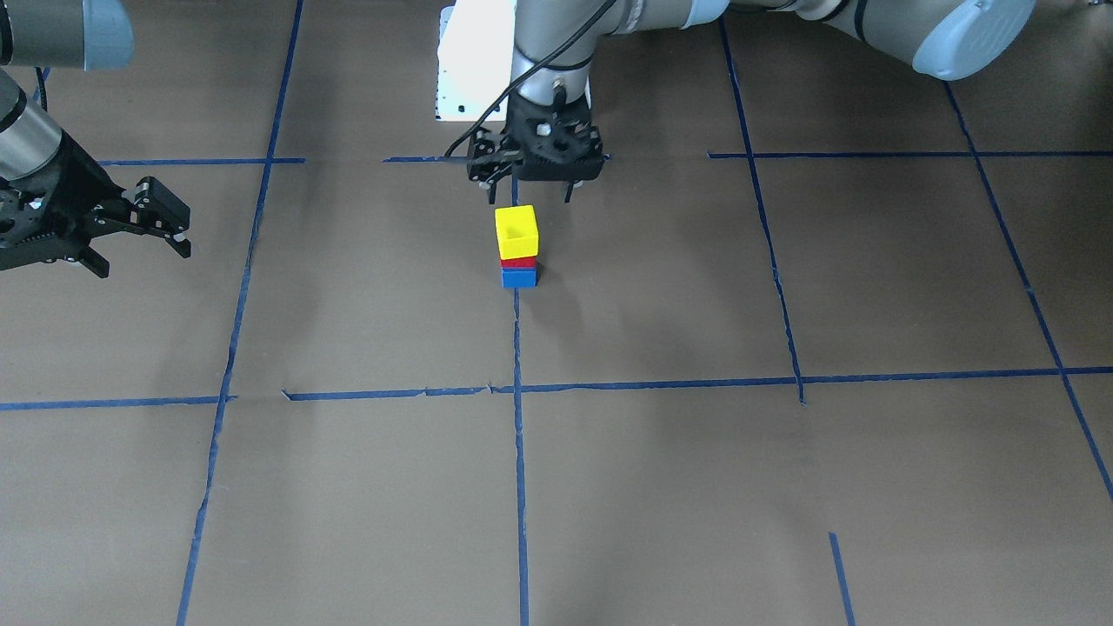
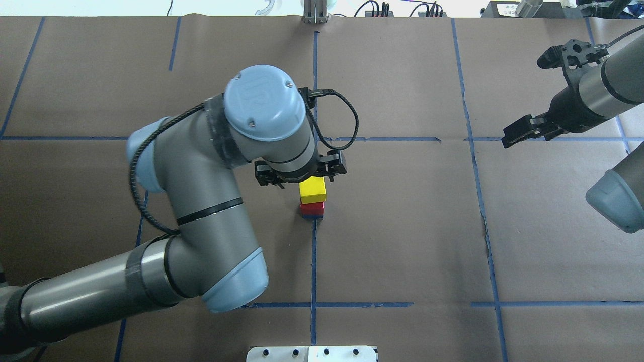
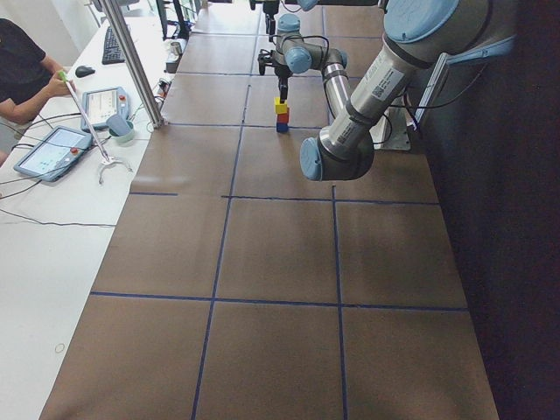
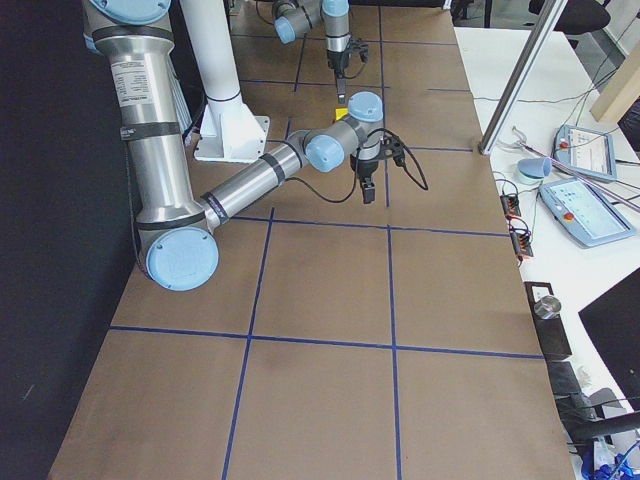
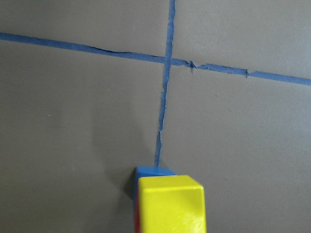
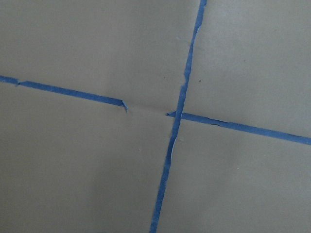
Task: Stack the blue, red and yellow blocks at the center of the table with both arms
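Observation:
A yellow block (image 1: 516, 230) sits on a red block (image 1: 519, 262), which sits on a blue block (image 1: 519, 277). This upright stack stands on the blue tape line at the table's centre. It also shows in the overhead view (image 2: 312, 190). My left gripper (image 1: 532, 189) is open and empty. It hovers just above the stack, slightly toward the robot's base and clear of the yellow block. The left wrist view shows the yellow block (image 5: 170, 204) at its bottom edge, with blue (image 5: 153, 171) behind it. My right gripper (image 1: 143, 252) is open and empty, far off to the robot's right.
Brown paper with a grid of blue tape lines (image 1: 519, 452) covers the table. The white robot base plate (image 1: 474, 61) is behind the stack. A side table with tablets (image 3: 52, 150) and an operator (image 3: 22, 74) lies beyond the far edge.

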`<move>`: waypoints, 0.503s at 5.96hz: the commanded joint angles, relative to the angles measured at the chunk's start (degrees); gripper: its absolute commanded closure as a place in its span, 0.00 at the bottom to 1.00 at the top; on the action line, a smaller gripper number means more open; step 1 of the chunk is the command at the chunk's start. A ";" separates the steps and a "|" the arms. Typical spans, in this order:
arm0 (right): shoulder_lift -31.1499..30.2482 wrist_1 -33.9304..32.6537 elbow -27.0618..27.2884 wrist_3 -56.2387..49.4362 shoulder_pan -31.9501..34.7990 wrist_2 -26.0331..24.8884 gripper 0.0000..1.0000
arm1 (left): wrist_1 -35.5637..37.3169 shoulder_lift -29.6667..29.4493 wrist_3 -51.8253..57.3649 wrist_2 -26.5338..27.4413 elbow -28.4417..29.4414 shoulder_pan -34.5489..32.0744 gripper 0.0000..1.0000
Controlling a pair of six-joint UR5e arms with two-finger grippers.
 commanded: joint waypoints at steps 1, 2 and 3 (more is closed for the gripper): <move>-3.45 -0.77 -0.72 -9.42 6.17 0.26 0.00 | 0.39 16.69 16.45 -0.41 -13.09 -4.77 0.00; -7.23 -0.77 -2.20 -17.94 10.12 1.83 0.00 | -0.40 26.27 25.10 -3.72 -15.67 -8.88 0.00; -12.31 -0.69 -2.56 -26.21 14.16 2.19 0.00 | -3.02 32.55 34.58 -8.54 -15.61 -15.10 0.00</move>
